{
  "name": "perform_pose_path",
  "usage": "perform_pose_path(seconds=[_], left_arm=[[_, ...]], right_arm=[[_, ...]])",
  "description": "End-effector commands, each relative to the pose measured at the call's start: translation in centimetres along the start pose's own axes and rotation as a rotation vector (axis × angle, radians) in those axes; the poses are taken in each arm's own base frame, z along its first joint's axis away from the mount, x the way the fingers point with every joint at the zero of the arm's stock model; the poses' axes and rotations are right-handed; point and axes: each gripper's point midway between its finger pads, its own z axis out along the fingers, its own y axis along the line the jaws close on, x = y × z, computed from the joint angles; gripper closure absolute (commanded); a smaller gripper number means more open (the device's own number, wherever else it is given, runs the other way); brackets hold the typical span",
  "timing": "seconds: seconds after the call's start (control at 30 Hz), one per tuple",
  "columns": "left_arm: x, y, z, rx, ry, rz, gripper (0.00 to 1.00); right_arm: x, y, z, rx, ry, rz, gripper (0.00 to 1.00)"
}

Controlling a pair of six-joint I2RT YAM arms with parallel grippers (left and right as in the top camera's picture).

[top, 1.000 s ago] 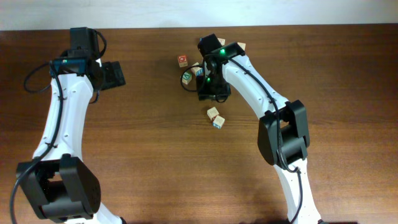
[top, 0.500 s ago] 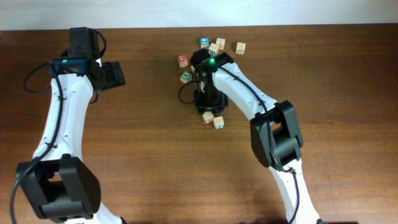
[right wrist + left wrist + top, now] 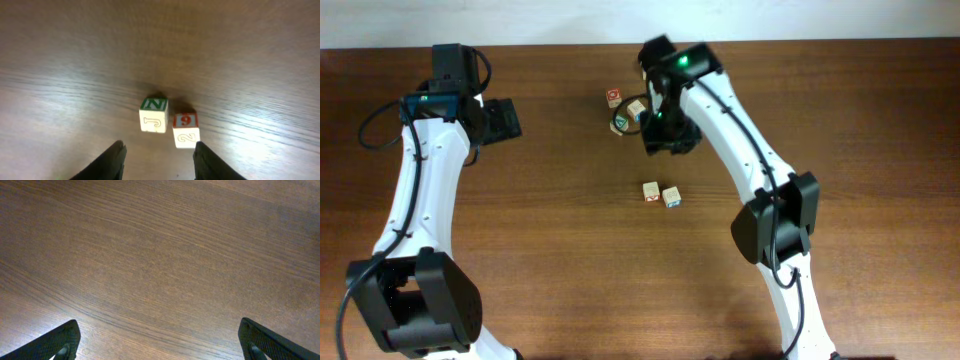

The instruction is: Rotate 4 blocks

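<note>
Right gripper (image 3: 159, 149) jaws apart, empty, near two blocks on table (image 3: 60, 60). N block (image 3: 153, 116) green-sided; 9 block (image 3: 186, 130) red-sided, just beside it. Red-topped cube (image 3: 614, 97) farther back. Left gripper (image 3: 160, 347) spread wide, empty.

White links, black joints, black cables; green light (image 3: 681, 62) atop right arm (image 3: 735, 125); black textured pincer fingers (image 3: 57, 342).

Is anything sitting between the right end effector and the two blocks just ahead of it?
Nothing visible does. In the right wrist view, only bare table lies between the open right end effector and the block marked N and the block marked 9.
</note>
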Motion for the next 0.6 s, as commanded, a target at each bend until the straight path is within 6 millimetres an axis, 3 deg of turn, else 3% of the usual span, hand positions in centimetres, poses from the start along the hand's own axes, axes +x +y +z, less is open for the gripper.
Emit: perform_pose_path(seconds=[0.0,0.03,0.1,0.43,0.57], left_arm=[[-0.5,0.0,-0.2,0.002,-0.011,-0.015,0.01],[-0.5,0.0,-0.2,0.002,-0.011,-0.015,0.01],[-0.5,0.0,-0.2,0.001,-0.01,-0.015,0.01],[-0.5,0.0,-0.2,-0.002,-0.013,-0.015,0.01],[-0.6,0.0,-0.2,-0.001,-0.015,-0.016,0.01]], right_arm=[[-0.8,-1.4,-6.7,0.024,-0.143,0.009,0.54],[-0.9,-1.1,-8.0,0.008,-0.176,-0.011,0.51],[-0.7,-1.0,-7.9,0.001,-0.168,0.023,0.5],[5.3,-0.9,1.8,0.048,0.203,0.05,0.51],[6.9,1.3,5.3,0.064,0.237,-0.018,0.5]])
